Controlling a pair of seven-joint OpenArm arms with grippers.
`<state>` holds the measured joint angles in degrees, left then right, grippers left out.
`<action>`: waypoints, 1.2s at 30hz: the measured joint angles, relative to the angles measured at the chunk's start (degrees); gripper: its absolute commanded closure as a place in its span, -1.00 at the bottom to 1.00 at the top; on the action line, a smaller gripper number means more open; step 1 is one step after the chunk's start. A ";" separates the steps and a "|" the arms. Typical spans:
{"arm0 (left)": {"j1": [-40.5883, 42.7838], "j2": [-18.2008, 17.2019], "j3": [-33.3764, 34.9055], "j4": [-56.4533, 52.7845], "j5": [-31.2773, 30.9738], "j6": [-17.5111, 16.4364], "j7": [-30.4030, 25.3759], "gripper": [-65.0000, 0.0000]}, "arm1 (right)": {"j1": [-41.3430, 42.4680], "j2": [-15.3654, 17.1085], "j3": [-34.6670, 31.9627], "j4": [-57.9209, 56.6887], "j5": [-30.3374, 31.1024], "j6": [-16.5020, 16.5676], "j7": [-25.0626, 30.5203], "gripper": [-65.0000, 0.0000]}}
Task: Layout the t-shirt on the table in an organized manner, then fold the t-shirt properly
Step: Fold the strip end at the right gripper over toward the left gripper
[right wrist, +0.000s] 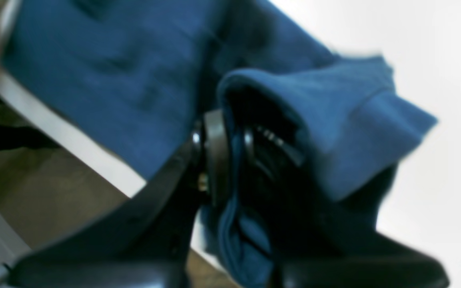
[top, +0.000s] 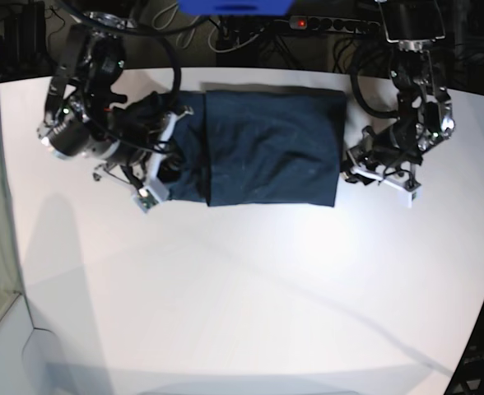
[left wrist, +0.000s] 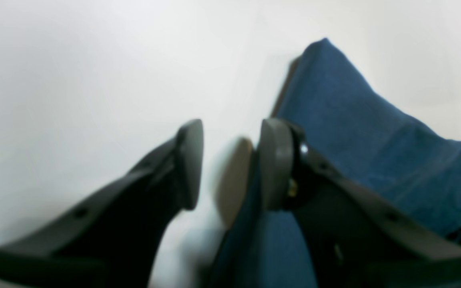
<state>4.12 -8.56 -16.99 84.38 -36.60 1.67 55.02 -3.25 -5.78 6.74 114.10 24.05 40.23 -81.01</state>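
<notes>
White table (top: 225,288), soft navy t-shirt (top: 271,148).

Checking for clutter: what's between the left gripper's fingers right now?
Nothing but bare table; in the left wrist view the left gripper is open beside the shirt edge.

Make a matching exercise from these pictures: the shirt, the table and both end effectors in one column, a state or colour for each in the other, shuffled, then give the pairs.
Column 1
1. t-shirt
2. table
3. left end effector
4. right end effector

Column 2
A. clamped on blue cloth
B. white, matte
C. dark blue, lying partly folded
D. open, beside the cloth's edge

Pairs: 1-C, 2-B, 3-D, 4-A
</notes>
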 measured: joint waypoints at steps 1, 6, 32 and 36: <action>0.00 0.00 -0.02 0.00 -0.09 0.00 0.07 0.27 | 0.39 -0.92 -1.05 0.02 0.00 0.00 -0.04 1.00; 0.00 0.00 0.02 0.00 -0.37 -0.02 -0.02 0.27 | 2.14 -2.84 -7.08 -0.02 0.17 0.00 -0.37 1.00; 6.40 -2.49 -11.50 9.57 1.99 0.85 10.78 0.27 | 14.51 -2.62 -25.59 -23.85 -0.07 0.00 12.04 1.00; 6.34 -4.17 -12.85 11.72 0.55 0.61 10.05 0.27 | 15.78 -2.64 -25.79 -23.87 0.00 0.00 12.17 1.00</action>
<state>10.46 -12.73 -29.85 96.09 -36.05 2.28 65.08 12.53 -8.43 -19.05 90.24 24.05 40.23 -68.84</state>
